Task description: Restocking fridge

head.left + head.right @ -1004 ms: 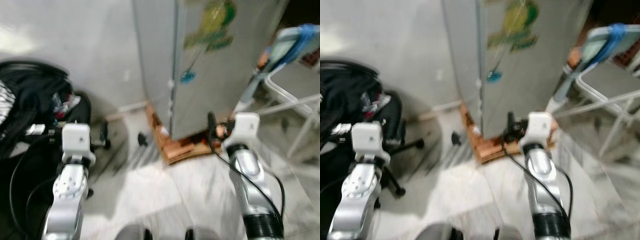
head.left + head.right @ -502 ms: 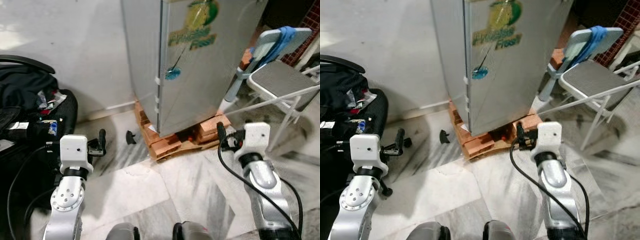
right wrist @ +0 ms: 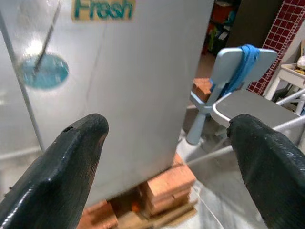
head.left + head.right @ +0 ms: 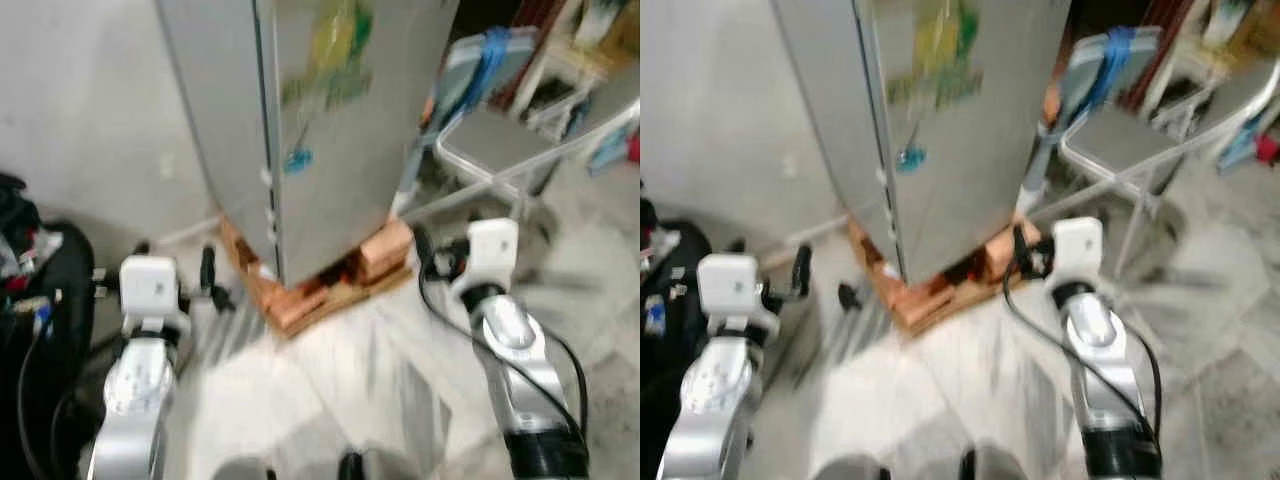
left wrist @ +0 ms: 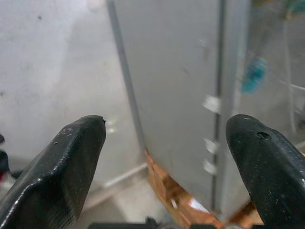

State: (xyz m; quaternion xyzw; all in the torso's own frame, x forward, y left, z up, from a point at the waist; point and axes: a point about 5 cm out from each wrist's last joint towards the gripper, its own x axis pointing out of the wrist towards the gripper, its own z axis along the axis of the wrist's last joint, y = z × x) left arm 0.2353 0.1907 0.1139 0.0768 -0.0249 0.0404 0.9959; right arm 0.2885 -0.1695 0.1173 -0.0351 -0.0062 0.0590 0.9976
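The grey fridge (image 4: 330,120) stands shut straight ahead, with a green and yellow sticker on its door, raised on bricks and a wooden pallet (image 4: 320,285). Both arms are held out low in front of it. My left gripper (image 5: 167,143) is open and empty, facing the fridge's left side and door edge; one black finger (image 4: 207,270) shows beside the white wrist. My right gripper (image 3: 167,152) is open and empty too, facing the door front (image 3: 119,71) and the bricks (image 3: 164,183) under it. The head views are blurred.
A grey folding chair (image 4: 500,135) and a light-blue piece of furniture with a blue cloth (image 4: 490,55) over it stand right of the fridge. A black bag (image 4: 35,300) lies at the far left against the white wall (image 4: 80,110). The floor is pale marble.
The whole picture has shifted and blurred, so the camera has moved; the fridge sits further left and the chair is more in view. Both grippers stay open and empty.
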